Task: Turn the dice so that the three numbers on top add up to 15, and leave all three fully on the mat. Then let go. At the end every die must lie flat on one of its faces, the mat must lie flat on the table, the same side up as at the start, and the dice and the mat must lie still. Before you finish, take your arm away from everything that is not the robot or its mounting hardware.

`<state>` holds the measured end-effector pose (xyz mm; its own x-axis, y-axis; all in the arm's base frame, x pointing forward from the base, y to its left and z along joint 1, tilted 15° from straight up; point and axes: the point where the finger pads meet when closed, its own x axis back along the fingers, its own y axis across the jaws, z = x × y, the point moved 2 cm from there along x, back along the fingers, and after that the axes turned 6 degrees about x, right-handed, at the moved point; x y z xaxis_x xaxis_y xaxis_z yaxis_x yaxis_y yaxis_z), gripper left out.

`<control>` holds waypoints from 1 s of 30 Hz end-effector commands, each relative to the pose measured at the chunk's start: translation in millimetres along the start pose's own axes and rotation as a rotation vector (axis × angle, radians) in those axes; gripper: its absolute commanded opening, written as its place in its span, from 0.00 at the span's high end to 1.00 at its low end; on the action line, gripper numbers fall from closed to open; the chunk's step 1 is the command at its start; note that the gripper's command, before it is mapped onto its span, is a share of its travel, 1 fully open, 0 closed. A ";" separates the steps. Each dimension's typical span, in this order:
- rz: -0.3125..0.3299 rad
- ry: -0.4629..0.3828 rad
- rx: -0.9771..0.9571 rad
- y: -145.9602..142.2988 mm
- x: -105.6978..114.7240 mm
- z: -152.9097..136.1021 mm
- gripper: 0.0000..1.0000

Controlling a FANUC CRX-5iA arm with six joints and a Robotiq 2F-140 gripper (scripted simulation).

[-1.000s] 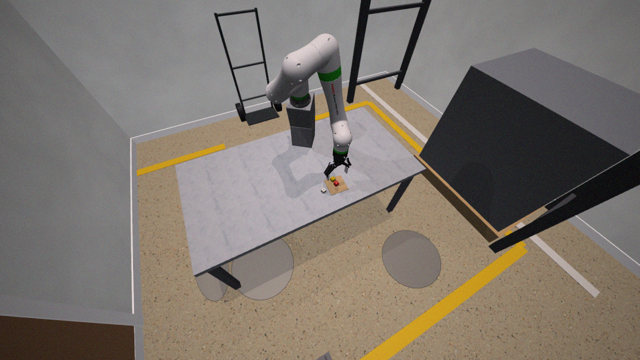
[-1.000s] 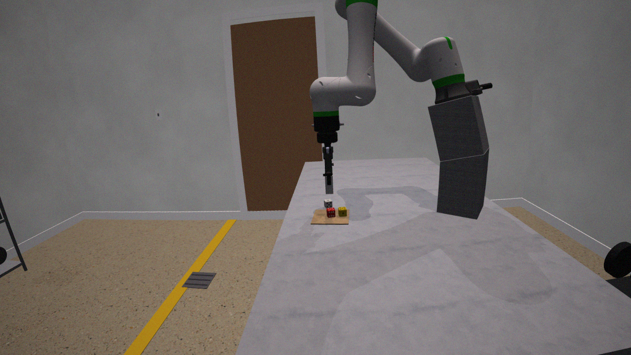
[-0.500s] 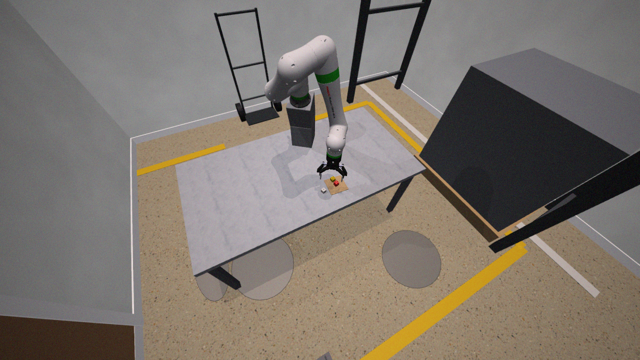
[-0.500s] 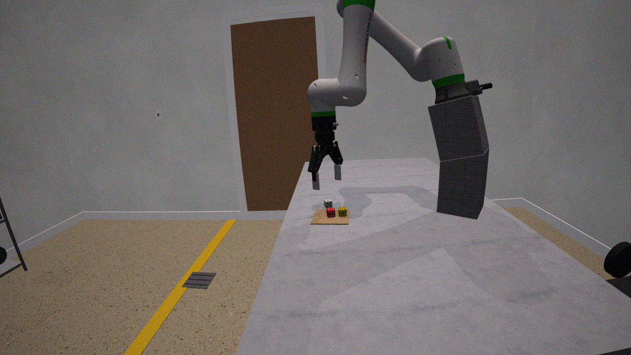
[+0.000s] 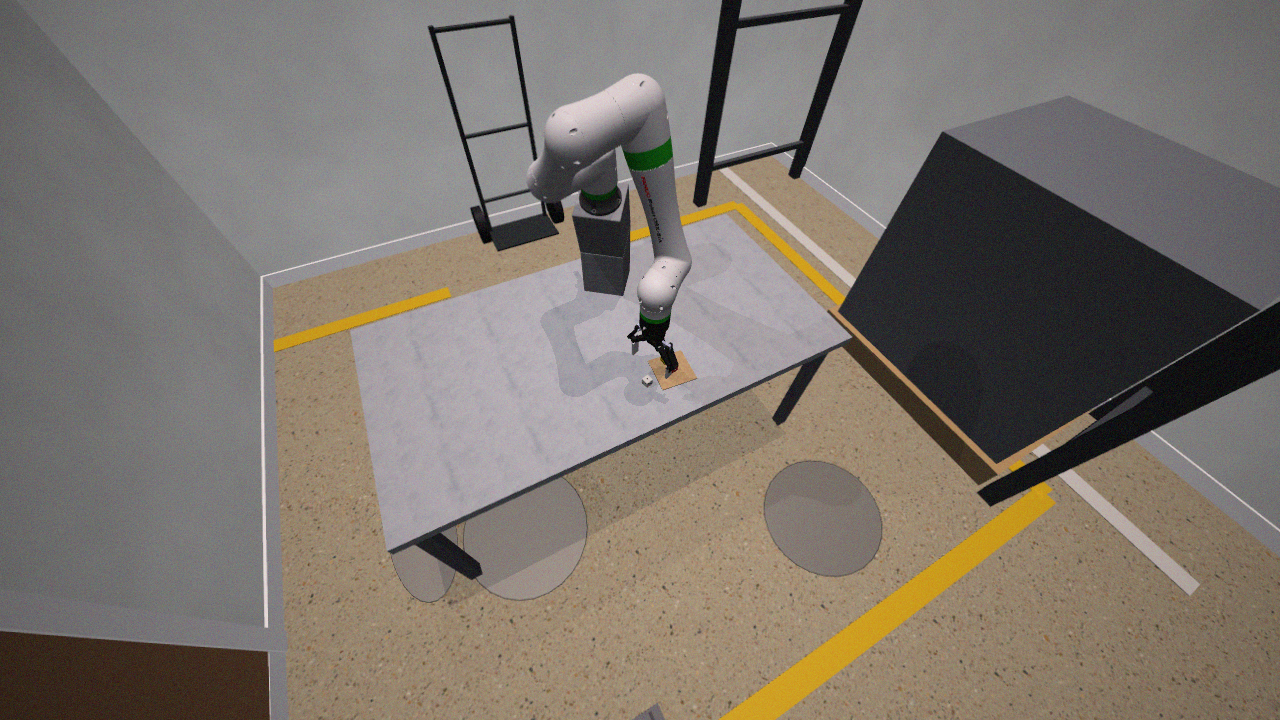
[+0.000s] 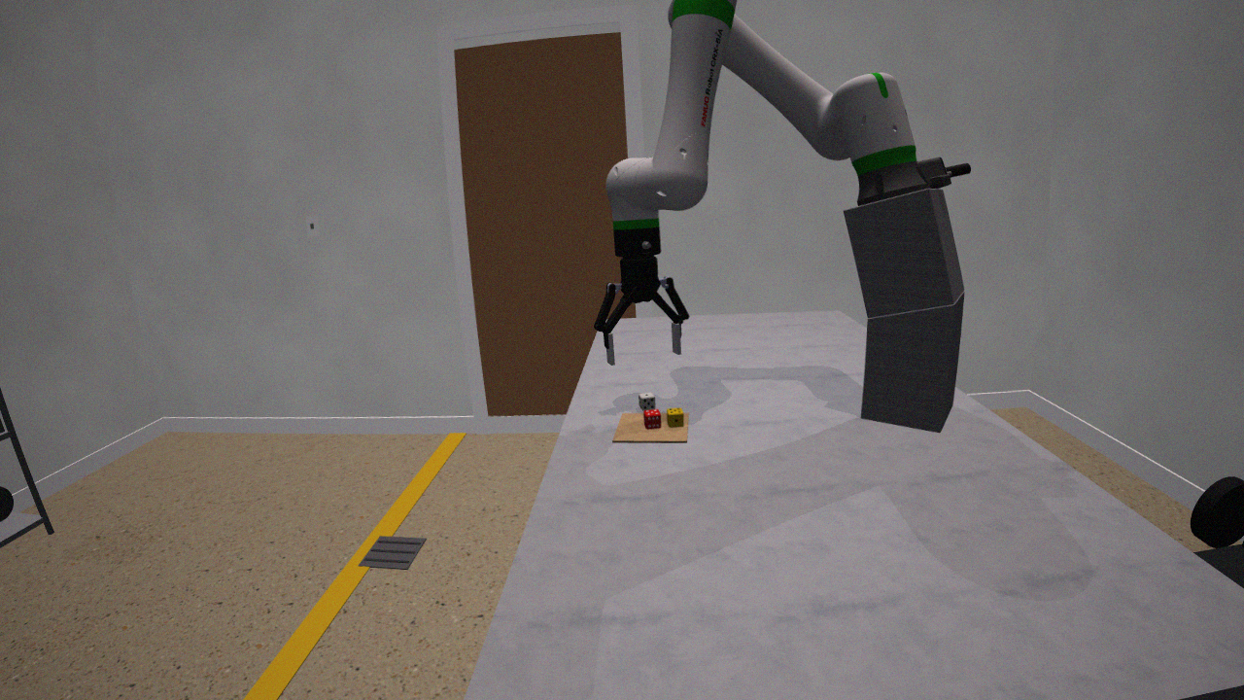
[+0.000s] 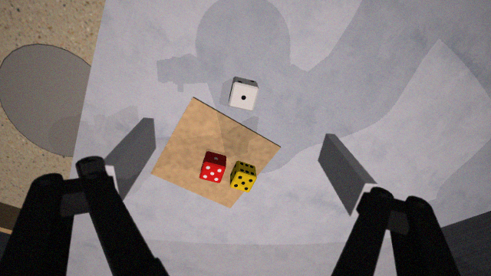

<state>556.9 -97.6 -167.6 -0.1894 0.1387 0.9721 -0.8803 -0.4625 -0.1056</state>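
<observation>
3 dice, 2 on the mat (image 5: 684, 375) (image 6: 632, 434) (image 7: 184, 138).

On my own white arm (image 5: 655, 197) (image 6: 696, 95), the exterior view shows "FANUC Robot CRX-5iA" running up the link at upper centre, FANUC in red and the rest dark. Near the wrist view's middle, pips show numbers: one on the upper face of the white die (image 7: 244, 96), five on that of the red die (image 7: 212, 172), five on that of the yellow die (image 7: 243, 181).
</observation>
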 end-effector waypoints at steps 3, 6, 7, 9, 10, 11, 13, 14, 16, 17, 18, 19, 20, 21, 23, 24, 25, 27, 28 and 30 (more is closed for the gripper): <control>0.007 0.020 -0.132 4.5 -0.2 8.8 0.72; 0.007 0.020 -0.132 4.5 -0.2 8.8 0.72; 0.007 0.020 -0.132 4.5 -0.2 8.8 0.72; 0.007 0.020 -0.132 4.5 -0.2 8.8 0.72; 0.007 0.020 -0.132 4.5 -0.2 8.8 0.72; 0.007 0.020 -0.132 4.5 -0.2 8.8 0.72; 0.007 0.020 -0.132 4.5 -0.2 8.8 0.72; 0.007 0.020 -0.132 4.5 -0.2 8.8 0.72; 0.007 0.020 -0.132 4.5 -0.2 8.8 0.72; 0.007 0.020 -0.132 4.5 -0.2 8.8 0.72; 0.007 0.020 -0.132 4.5 -0.2 8.8 0.72; 0.007 0.020 -0.132 4.5 -0.2 8.8 0.72; 0.007 0.020 -0.132 4.5 -0.2 8.8 0.72; 0.007 0.020 -0.132 4.5 -0.2 8.8 0.72; 0.007 0.020 -0.132 4.5 -0.2 8.8 0.72; 0.007 0.020 -0.132 4.5 -0.2 8.8 0.72; 0.007 0.020 -0.132 4.5 -0.2 8.8 0.72; 0.007 0.020 -0.132 4.5 -0.2 8.8 0.72; 0.007 0.020 -0.132 4.5 -0.2 8.8 0.72; 0.007 0.020 -0.132 4.5 -0.2 8.8 0.72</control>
<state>556.6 -107.4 -166.5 -0.2028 0.1541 0.9670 -0.9283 -0.3445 -0.1398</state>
